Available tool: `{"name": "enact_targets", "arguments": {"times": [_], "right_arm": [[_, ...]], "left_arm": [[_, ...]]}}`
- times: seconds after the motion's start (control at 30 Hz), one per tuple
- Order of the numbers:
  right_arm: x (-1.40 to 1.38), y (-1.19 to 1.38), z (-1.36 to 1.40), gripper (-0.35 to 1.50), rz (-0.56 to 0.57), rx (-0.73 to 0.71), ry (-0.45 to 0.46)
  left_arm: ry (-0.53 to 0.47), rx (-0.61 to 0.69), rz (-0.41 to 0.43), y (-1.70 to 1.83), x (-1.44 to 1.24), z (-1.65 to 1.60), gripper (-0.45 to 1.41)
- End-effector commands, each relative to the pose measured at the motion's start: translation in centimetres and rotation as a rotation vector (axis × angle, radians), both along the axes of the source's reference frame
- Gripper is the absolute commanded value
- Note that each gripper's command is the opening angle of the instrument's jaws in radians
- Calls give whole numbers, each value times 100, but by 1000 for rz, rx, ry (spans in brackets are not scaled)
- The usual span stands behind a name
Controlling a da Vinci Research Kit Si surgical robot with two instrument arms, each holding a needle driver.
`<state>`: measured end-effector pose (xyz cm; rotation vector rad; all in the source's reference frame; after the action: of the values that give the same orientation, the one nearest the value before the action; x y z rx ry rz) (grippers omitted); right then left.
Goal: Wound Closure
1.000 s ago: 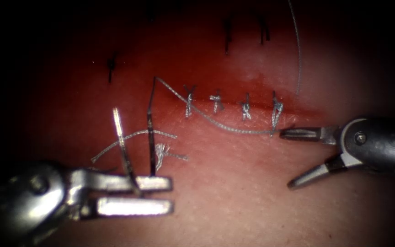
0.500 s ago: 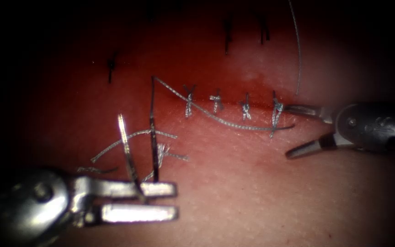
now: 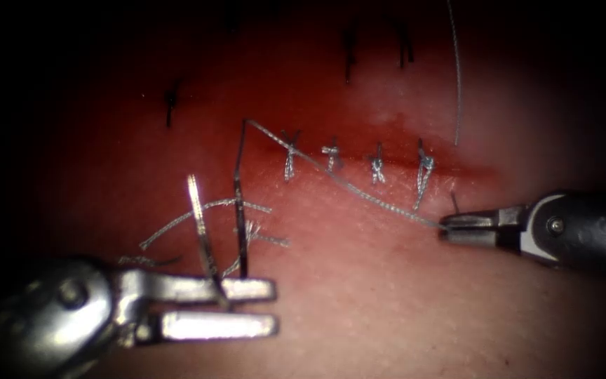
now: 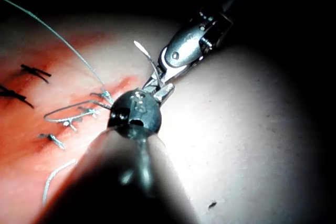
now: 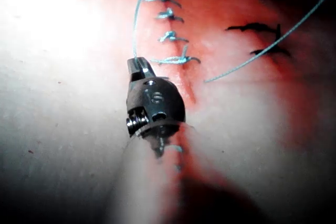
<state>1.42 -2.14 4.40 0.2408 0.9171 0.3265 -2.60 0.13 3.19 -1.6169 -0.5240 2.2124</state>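
Needle [image 3: 203, 235]: thin steel curve, clamped in left pincer [image 3: 247, 307] | right pincer [image 3: 450, 229] grips braided thread [image 3: 359, 193]

Surgical practice bench (sutured tissue [image 3: 359, 281])

The four knotted stitches [image 3: 355, 163] sit on the cut [image 3: 387, 160]; loose thread ends [image 3: 208, 224] lie left of them, the needle [image 3: 203, 235] among those ends.

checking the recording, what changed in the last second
The right tool dropped below the cut and closed its open fingers on the thread, which now runs straight. The left tool kept holding the needle, clear of the tissue; the stitches are unchanged.
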Motion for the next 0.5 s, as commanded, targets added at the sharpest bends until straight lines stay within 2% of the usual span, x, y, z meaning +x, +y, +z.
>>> {"name": "enact_targets", "arguments": {"times": [0.03,0.23,0.5], "right_arm": [[15,-6,-6,-35,-11,13,16],[27,-15,-23,-35,-33,27,36],[39,-33,-41,-35,-68,142,68]], "left_arm": [[-1,-2,0,3,-6,5,-18],[-1,-2,-1,5,-5,8,-18],[1,-1,-1,7,-3,12,-18]]}}
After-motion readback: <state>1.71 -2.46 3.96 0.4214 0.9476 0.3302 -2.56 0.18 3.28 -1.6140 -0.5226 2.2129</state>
